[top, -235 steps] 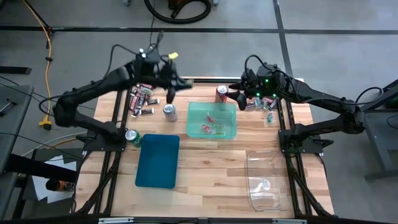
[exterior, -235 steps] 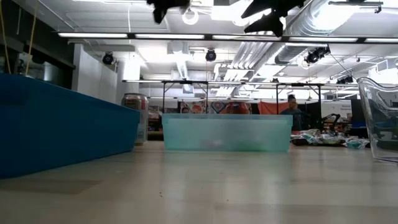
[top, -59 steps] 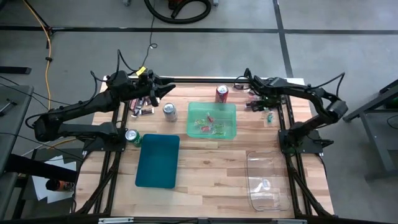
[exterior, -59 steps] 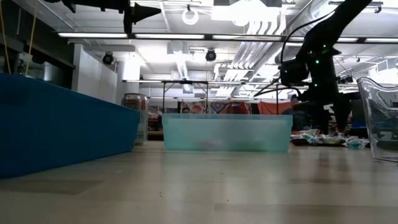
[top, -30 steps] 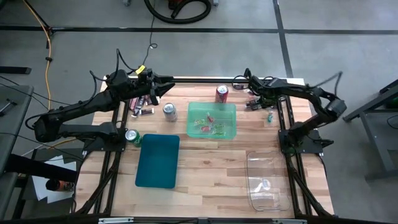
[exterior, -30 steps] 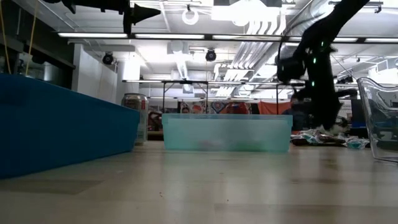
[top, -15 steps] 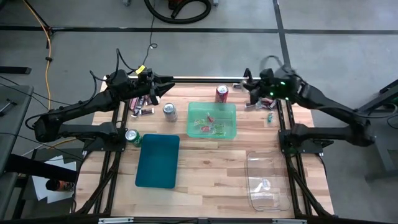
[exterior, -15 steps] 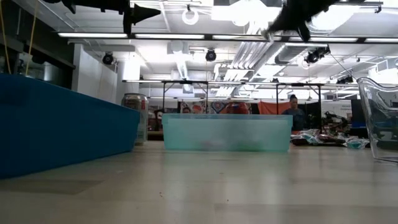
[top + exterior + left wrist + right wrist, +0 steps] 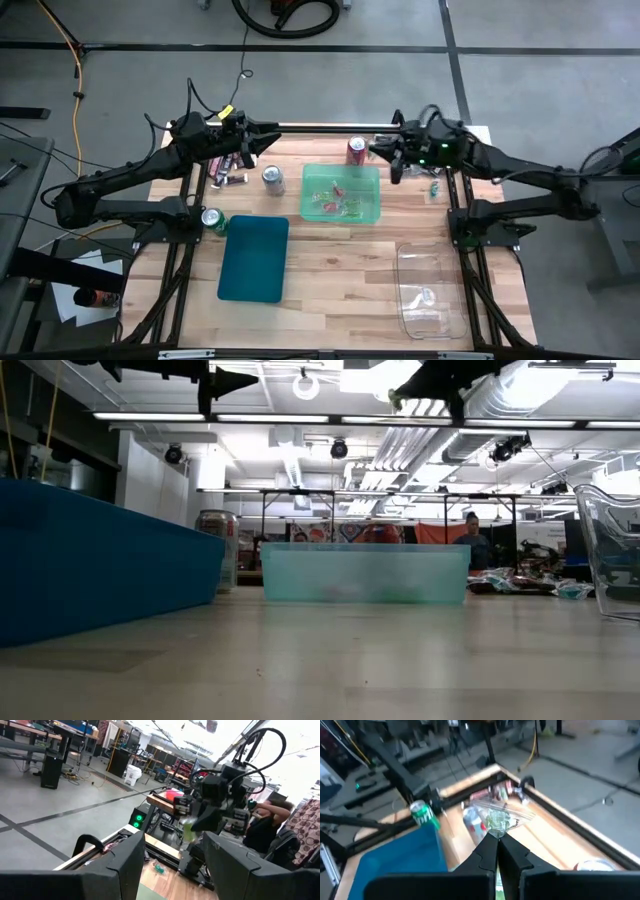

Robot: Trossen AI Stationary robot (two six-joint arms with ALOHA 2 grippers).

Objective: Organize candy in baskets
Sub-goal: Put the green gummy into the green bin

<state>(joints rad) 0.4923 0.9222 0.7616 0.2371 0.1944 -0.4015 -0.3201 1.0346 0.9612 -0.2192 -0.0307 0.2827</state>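
Wooden table (image 9: 340,270) under us: we log a clear-wrapped candy (image 9: 501,817) pinched in the right gripper (image 9: 393,160) fingers, upper right of the green basket (image 9: 341,193). Carry step, we judge; next, centre over it and release. Left gripper (image 9: 262,146), fingers spread, waits upper left.

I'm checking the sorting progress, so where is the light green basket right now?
In the high view the light green basket sits at the table's far middle, just below the red soda can, with the silver soda can on its left and the right gripper beside its upper right corner.
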